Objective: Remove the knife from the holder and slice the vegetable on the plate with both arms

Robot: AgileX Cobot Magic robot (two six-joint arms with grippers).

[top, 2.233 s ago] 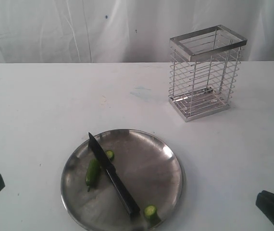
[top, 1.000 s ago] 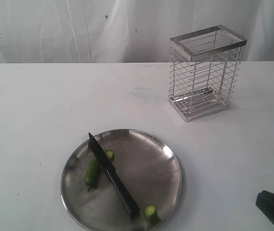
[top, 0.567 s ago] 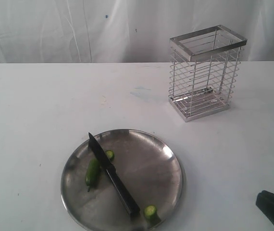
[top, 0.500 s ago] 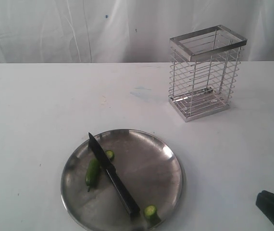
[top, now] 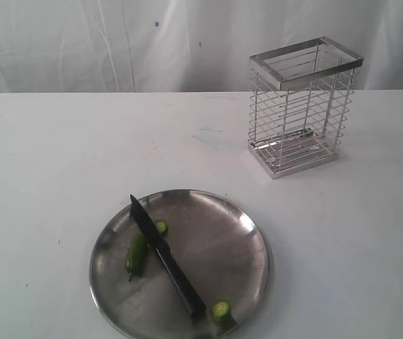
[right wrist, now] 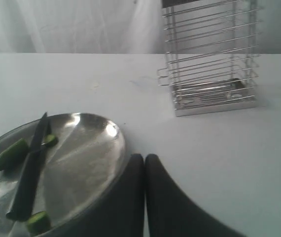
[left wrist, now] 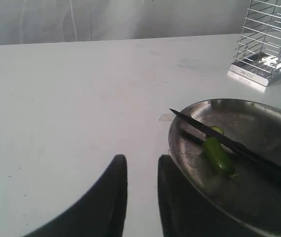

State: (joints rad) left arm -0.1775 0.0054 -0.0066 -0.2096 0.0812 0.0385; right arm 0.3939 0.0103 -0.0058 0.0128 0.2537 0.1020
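- Left gripper (left wrist: pixel 142 170): fingers slightly parted, empty; plate (left wrist: pixel 278 114) just beside it.
- Right gripper (right wrist: pixel 144 165): fingers together; knife (right wrist: pixel 28 173) on plate (vegetable (right wrist: pixel 10 154) cut), well apart.

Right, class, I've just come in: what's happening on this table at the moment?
Nothing is being handled. The knife lies across the plate, out of the holder, which looks empty. The vegetable is already cut: its main part lies beside the blade, with two small pieces elsewhere on the plate. The left gripper, slightly open, and the right gripper, shut, both sit off the plate, holding nothing.
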